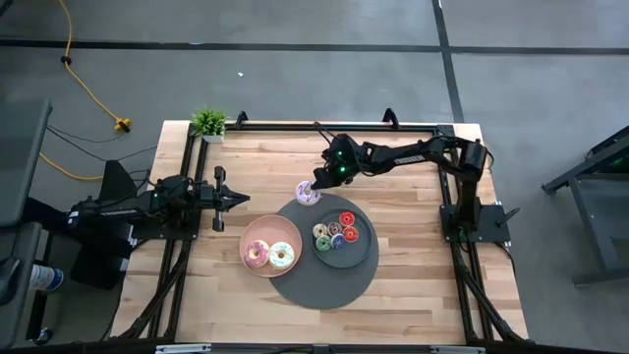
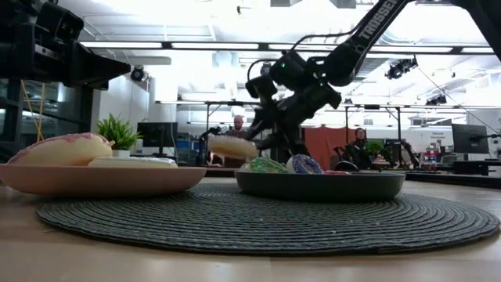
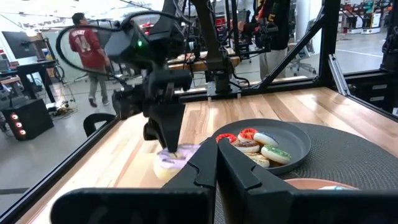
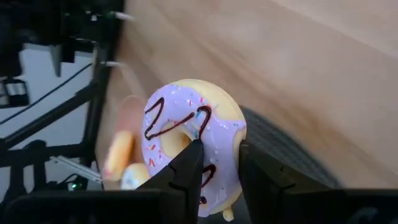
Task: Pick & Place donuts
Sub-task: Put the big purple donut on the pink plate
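I see the right tool (image 4: 214, 158) pinching a lilac-iced donut (image 4: 189, 146) — glossy, chocolate squiggles, sprinkles — centre frame, above the wood table (image 1: 413, 177); left tool (image 1: 239, 199) pressed together, mid-left.

Read on the right arm (image 2: 374, 22), white letters — "TRISSEN", cut short; on a person's red shirt (image 3: 87, 46), a number — unreadable.

A lavender-iced donut (image 4: 186, 140) with dark squiggles is sitting pinched through its hole, tilted, just beyond the mat's far edge. Two larger donuts (image 1: 268, 255) are lying on the pink plate (image 1: 250, 239), six tiny ones (image 1: 336, 232) clustering in the grey plate (image 1: 366, 251).
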### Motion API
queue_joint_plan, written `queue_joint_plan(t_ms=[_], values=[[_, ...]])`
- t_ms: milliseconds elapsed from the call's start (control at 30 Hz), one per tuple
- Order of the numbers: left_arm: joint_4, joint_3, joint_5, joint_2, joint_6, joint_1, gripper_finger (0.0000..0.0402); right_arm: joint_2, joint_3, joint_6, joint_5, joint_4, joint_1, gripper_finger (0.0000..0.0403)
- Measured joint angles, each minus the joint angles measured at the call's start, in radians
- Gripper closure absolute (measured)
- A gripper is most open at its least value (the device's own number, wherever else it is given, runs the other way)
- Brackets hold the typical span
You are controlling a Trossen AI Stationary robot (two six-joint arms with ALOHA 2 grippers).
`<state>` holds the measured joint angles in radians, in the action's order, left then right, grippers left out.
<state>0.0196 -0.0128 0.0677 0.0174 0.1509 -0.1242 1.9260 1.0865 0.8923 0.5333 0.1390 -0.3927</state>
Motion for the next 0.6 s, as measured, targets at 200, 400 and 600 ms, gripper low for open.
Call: queue_joint_plan(t_ms=[200,400,600], values=[[0.000,0.000,0.000,0.000,0.000,0.000,0.0401,-0.044,0.028,-0.013,0.027,-0.020,0.036,0.0313],[0.000,0.000,0.000,0.000,0.000,0.000,0.0401,-0.045,0.164,-0.132,0.050,-0.190,0.099,0.0312],[0.000,0.000,0.000,0.000,0.000,0.000,0.0401,-0.042,0.305,-0.292,-0.016,-0.389,0.168,0.0312]])
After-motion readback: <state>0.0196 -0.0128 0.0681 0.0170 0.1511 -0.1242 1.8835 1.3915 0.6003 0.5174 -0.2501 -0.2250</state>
